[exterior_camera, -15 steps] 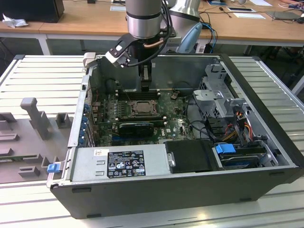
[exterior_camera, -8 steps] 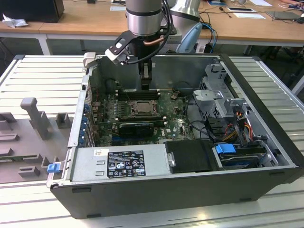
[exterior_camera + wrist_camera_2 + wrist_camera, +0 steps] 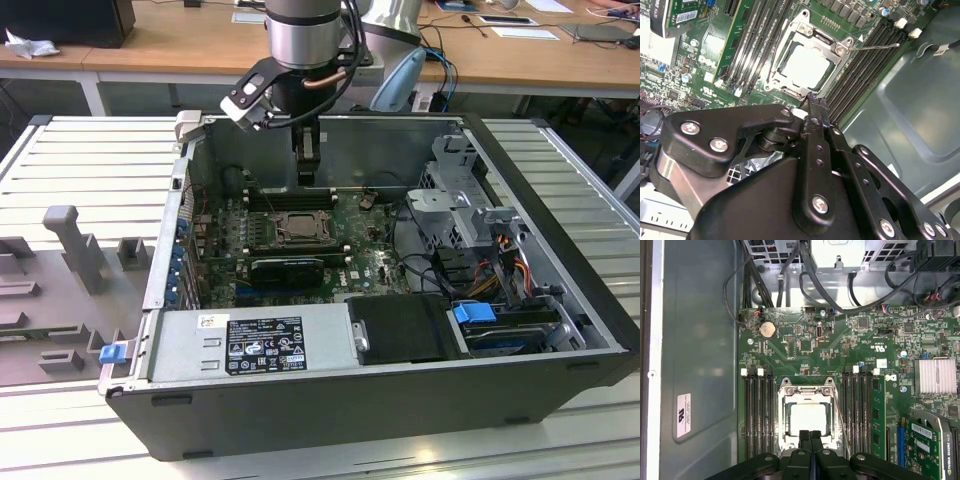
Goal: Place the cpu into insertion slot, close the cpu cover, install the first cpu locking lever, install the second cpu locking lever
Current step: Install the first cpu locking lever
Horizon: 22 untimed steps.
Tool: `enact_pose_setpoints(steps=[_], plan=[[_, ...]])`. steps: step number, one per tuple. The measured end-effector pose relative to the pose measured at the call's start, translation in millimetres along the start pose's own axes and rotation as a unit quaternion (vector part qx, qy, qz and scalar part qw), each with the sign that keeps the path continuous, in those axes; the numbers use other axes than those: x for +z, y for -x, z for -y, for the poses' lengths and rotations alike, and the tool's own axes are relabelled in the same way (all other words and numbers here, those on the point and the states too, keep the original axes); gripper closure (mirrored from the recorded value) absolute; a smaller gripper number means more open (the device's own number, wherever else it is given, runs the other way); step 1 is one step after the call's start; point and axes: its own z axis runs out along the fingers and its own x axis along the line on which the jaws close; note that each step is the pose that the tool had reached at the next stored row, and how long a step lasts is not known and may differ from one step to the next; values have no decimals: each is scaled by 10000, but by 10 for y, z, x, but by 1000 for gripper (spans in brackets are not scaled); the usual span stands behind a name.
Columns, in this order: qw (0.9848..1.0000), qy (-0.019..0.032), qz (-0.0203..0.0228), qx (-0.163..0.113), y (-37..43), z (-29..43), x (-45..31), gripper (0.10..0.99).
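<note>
Handling of the cpu (image 3: 809,419): by the look of it a thin, stiff, light plate. The smooth metal top is likely slippery, and I judge the underside contacts fragile, so it wants no force and no sliding.
Where to take hold: by two opposite edges, never by the flat faces. As it lies, the cpu cover (image 3: 807,396) rings those edges and little of them is free to grip.
Where it lies: flat in the insertion slot (image 3: 300,226), in the middle of the exterior view, inside the open computer case (image 3: 560,300) on the table (image 3: 90,160).
Facing: the pale top face is turned upward and shows through the cover's window. The frame appears folded down over it.
Long axis: none to speak of, since it is square. Its sides run parallel to the memory slots (image 3: 756,415) that flank it.
State of the hand (image 3: 810,434): the fingers are pressed together with nothing between them. In the first wrist view the tips hang over one edge of the socket; I cannot tell whether they touch it.
One locking lever (image 3: 875,46): a thin wire rod stands out from a socket corner across the memory slots, and it looks unlatched to me.
</note>
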Motion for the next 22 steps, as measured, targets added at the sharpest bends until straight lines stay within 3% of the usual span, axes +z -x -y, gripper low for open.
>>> enact_pose_setpoints(steps=[22], plan=[[10000,0,0,0,-6,-12,-190,980]])
